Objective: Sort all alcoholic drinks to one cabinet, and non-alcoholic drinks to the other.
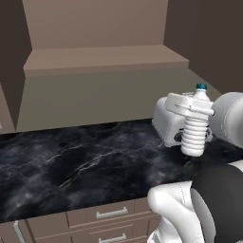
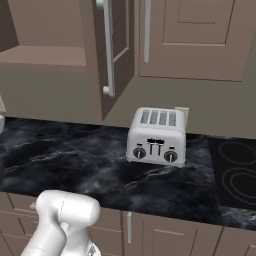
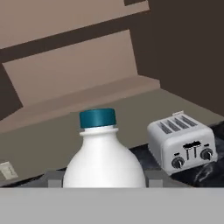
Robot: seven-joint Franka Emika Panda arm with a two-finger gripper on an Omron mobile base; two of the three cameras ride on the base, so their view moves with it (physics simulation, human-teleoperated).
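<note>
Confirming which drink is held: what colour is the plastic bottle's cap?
Blue-teal cap on the white plastic bottle; clearest in the hand view.

The bottle [image 1: 196,124] is at the right of the left base picture, up above the counter [image 1: 76,166]. The toaster [image 1: 167,124] sits on the counter just behind it. An open cabinet [image 1: 95,33] fills the top.

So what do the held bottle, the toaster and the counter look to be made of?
Bottle: likely white plastic, matte, ribbed lower body, teal-blue cap.
Toaster: looks like brushed metal, pale silver with soft sheen, dark knobs.
Counter: seemingly polished black stone, white marble-like veins.
</note>
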